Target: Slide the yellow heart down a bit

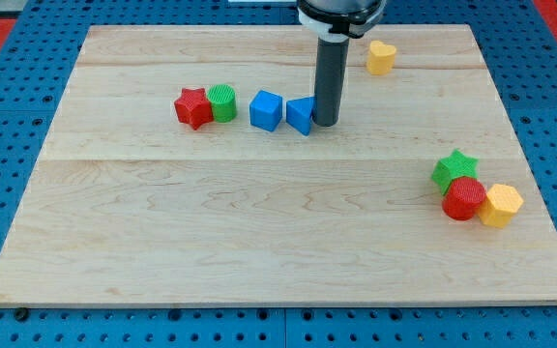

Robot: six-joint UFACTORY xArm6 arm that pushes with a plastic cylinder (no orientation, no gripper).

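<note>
- Your target, the yellow heart [381, 57], sits at the far edge of the wooden board [259, 232], right of centre, well apart from every other block.
- There is no claw on this rig to stand apart or together — only the rod; my tip [325, 124] rests just beside the blue triangular block [301, 115], touching or nearly so; you cannot tell which.
- To do the step well, bring my tip round to the far side of the heart, centre it on the block's width, then draw toward the near edge in a short stroke; an off-centre contact would likely spin it.
- Steer wide of the blue triangular block [266, 110] on the way; the path below the heart looks free.
- Hard to make out — the arm's upper part is cut off at the top; the space behind the heart is narrow.
</note>
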